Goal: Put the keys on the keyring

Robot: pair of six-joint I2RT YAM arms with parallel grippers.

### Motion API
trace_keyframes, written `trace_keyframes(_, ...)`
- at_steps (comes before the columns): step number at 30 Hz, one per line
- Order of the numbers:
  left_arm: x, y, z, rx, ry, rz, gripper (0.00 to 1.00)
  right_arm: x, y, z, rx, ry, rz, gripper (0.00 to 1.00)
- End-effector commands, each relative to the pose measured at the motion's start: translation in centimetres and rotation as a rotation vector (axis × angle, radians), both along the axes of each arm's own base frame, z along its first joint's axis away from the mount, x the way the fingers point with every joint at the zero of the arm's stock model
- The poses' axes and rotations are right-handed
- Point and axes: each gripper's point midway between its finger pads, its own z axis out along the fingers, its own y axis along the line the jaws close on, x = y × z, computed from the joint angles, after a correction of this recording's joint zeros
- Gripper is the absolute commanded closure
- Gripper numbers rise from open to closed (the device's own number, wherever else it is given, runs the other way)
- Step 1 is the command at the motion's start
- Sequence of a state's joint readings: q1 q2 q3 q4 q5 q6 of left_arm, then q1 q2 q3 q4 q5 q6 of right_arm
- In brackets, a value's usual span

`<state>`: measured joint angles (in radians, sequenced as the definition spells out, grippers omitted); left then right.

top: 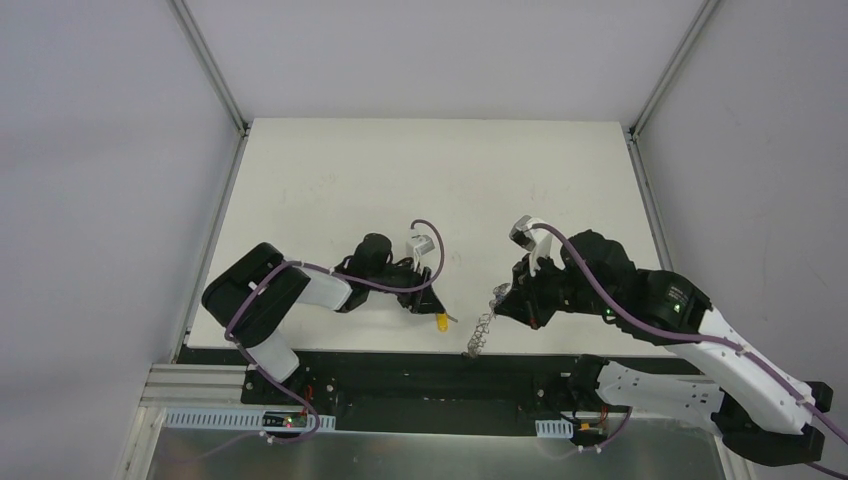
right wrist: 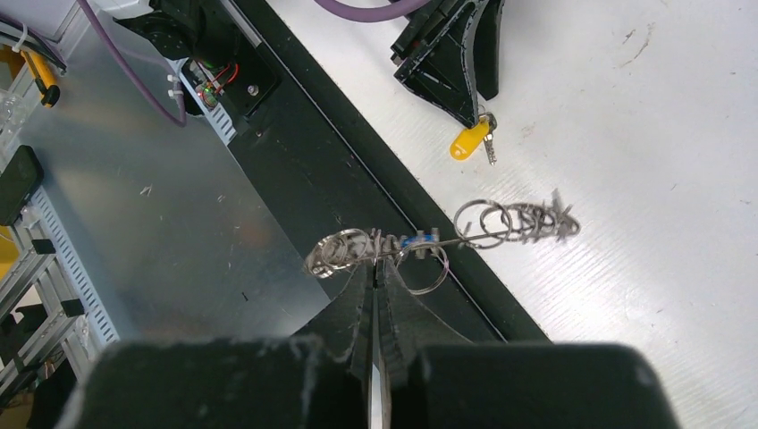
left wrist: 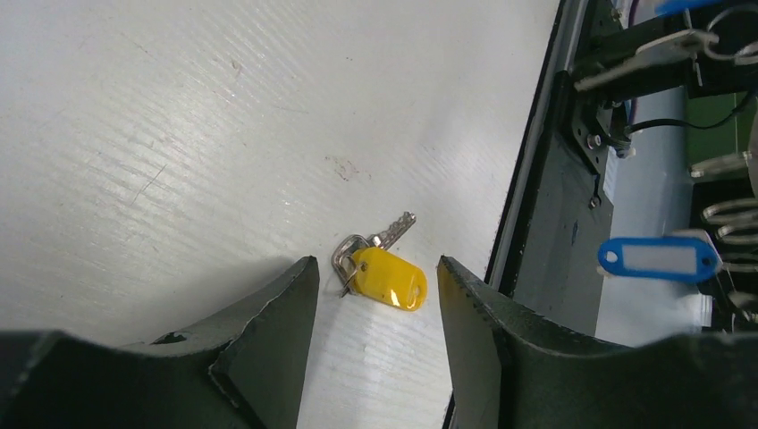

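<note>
The yellow-headed key (left wrist: 389,278) lies flat on the white table close to its near edge, its silver blade pointing to the right. My left gripper (left wrist: 376,264) is open and straddles the key, one finger on each side, with neither touching it. In the top view the key (top: 441,321) sits just below that gripper (top: 425,300). My right gripper (right wrist: 375,264) is shut on the keyring (right wrist: 483,223), held edge-on above the table's edge; its small loops fan out both ways. A blue tag (left wrist: 657,257) hangs among those loops (right wrist: 418,239). From above, the keyring (top: 480,335) dangles below the right gripper (top: 505,300).
A black rail (top: 400,365) runs along the table's near edge, with a grey metal sheet (right wrist: 134,179) beyond it. The white table (top: 430,180) stretches back to the enclosure walls. The two grippers stand about a hand's width apart.
</note>
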<state>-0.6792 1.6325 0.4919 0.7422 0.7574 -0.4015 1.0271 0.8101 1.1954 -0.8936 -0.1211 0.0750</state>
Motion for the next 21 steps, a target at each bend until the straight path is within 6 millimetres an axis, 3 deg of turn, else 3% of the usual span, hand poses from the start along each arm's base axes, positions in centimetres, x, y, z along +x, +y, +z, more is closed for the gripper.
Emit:
trace_keyframes(1,0.5,-1.5,2.0,-0.097,-0.096,-0.076,0.50,-0.7,-0.3,1.5,0.055,-0.003,0.011,1.00)
trace_keyframes(11,-0.7,-0.9,1.1,-0.090,-0.074,-0.110,0.64,-0.6,-0.4,1.4,0.047,-0.014,0.017,1.00)
trace_keyframes(21,-0.4,-0.4,-0.3,-0.039,-0.069,-0.078,0.65,-0.8,-0.3,1.1,0.052,-0.002,0.020,1.00)
